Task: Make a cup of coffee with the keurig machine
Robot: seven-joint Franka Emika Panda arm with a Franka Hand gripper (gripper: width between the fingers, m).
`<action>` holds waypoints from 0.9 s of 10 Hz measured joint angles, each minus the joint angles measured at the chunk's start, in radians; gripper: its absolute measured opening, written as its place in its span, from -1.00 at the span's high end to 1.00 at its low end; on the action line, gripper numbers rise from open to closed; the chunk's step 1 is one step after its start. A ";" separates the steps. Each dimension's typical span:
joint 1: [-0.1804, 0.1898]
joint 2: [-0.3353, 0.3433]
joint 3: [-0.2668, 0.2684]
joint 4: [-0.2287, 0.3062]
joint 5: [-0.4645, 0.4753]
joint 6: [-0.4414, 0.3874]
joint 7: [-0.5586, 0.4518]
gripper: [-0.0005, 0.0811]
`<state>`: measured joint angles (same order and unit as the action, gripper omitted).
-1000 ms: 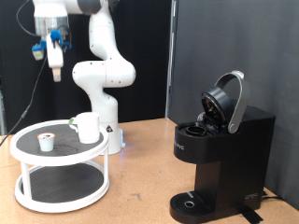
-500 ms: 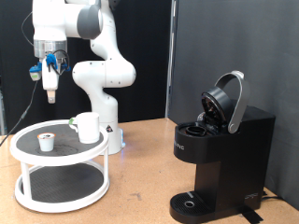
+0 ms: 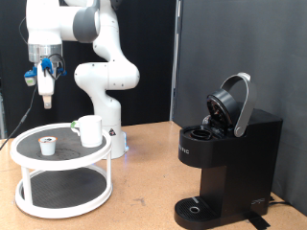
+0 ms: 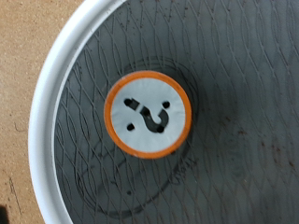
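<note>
The white cup [image 3: 90, 130] stands on the top tier of a round white rack [image 3: 63, 160] at the exterior view's left. A small pod [image 3: 46, 145] sits on the same tier, to the left of the cup. In the wrist view the pod [image 4: 148, 115] shows from straight above, with an orange rim and a white foil top. My gripper [image 3: 45, 97] hangs in the air well above the pod, pointing down. Its fingers do not show in the wrist view. The black keurig machine [image 3: 227, 165] stands at the right with its lid [image 3: 233, 104] raised.
The rack's white rim [image 4: 49, 112] and dark mesh floor fill the wrist view, with wooden table beyond. The white robot base [image 3: 107, 86] stands behind the rack. A dark backdrop [image 3: 76, 124] lies behind the cup. Bare wooden table lies between rack and machine.
My gripper has moved down and towards the exterior view's left, ending above the pod. The cup, pod and machine have not moved.
</note>
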<state>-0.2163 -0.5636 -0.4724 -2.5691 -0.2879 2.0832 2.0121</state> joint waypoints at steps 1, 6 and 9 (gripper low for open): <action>-0.001 0.021 -0.002 -0.002 0.000 0.029 0.001 -0.81; -0.010 0.120 -0.004 -0.037 -0.026 0.178 0.003 -0.81; -0.026 0.171 -0.004 -0.086 -0.064 0.280 0.020 -0.81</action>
<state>-0.2428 -0.3922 -0.4762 -2.6554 -0.3520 2.3637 2.0317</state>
